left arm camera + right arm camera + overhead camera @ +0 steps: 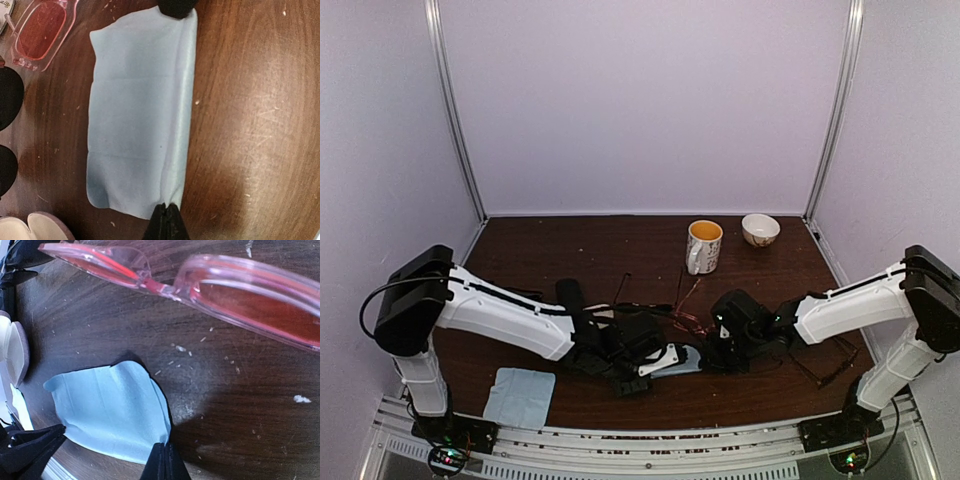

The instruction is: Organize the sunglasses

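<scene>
A light-blue cloth (140, 115) lies folded over on the brown table between both arms. My left gripper (167, 214) is shut on the cloth's near edge. My right gripper (165, 454) is shut on a corner of the same cloth (110, 410); its black tip (175, 6) shows at the cloth's far end in the left wrist view. Pink-red sunglasses (210, 285) lie just beyond the cloth, the same sunglasses (40, 32) showing in the left wrist view. In the top view both grippers meet mid-table over the cloth (688, 362). A thin black pair (828, 365) lies under the right arm.
A second light-blue cloth (520, 396) lies at the front left. A mug (704, 246) and a small bowl (760, 229) stand at the back. Dark lenses (7, 105) and a pink-and-white case (37, 227) sit left of the held cloth.
</scene>
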Action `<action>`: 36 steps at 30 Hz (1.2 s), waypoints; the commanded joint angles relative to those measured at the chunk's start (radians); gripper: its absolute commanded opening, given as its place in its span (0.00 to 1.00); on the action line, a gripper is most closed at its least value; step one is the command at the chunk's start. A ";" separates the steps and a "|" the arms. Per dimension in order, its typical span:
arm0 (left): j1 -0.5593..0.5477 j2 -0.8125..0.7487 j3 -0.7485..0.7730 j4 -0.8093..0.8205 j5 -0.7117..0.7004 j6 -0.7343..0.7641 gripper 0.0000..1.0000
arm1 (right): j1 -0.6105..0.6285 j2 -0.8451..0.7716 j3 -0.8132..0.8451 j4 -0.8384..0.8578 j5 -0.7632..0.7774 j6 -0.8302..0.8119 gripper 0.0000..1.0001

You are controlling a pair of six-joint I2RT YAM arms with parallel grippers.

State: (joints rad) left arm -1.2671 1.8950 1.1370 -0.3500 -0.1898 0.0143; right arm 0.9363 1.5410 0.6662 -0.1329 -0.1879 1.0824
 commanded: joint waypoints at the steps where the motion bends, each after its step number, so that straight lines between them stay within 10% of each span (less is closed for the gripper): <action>1: -0.005 -0.100 -0.036 0.023 0.011 -0.045 0.00 | 0.005 -0.023 0.042 -0.072 -0.010 -0.025 0.00; 36: -0.005 -0.522 -0.366 -0.026 -0.014 -0.308 0.00 | 0.126 0.159 0.423 -0.237 -0.113 -0.006 0.00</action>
State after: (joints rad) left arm -1.2671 1.4158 0.7986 -0.3717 -0.1841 -0.2523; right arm 1.0485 1.6745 1.0367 -0.3546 -0.2893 1.0603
